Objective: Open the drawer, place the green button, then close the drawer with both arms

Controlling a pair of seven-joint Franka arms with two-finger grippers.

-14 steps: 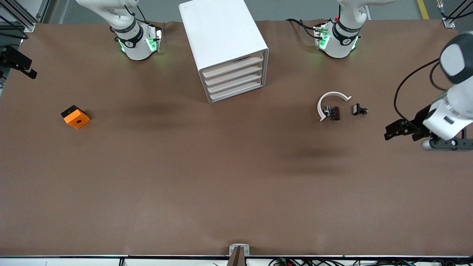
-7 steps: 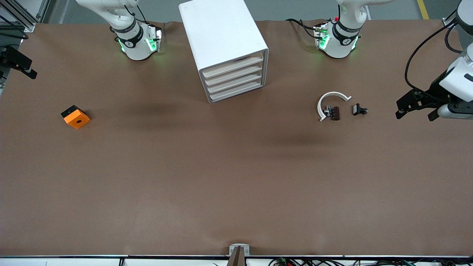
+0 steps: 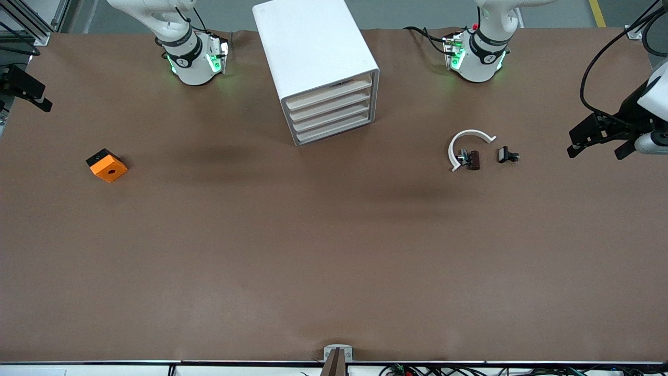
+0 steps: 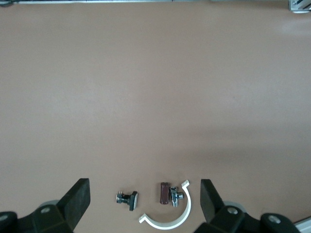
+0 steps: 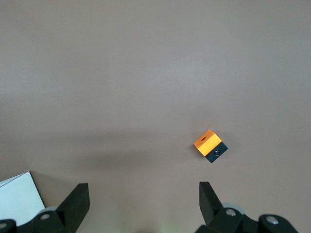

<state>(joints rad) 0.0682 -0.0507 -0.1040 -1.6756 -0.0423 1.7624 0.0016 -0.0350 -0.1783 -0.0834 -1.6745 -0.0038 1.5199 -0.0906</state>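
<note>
Counting four drawers (image 3: 331,110), two pincers (image 3: 597,137).

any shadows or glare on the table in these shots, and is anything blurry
Front view: soft dark shadow patches lie on the brown table in front of the cabinet and nearer the camera than the white curved piece; green light glows at both arm bases; no harsh glare. Left wrist view: a faint shadow band crosses the table, the small parts look sharp. Right wrist view: a similar band beside the orange cube.

A robotics lab: two bench-mounted arms (image 3: 190,57) and aluminium framing (image 3: 31,23).
</note>
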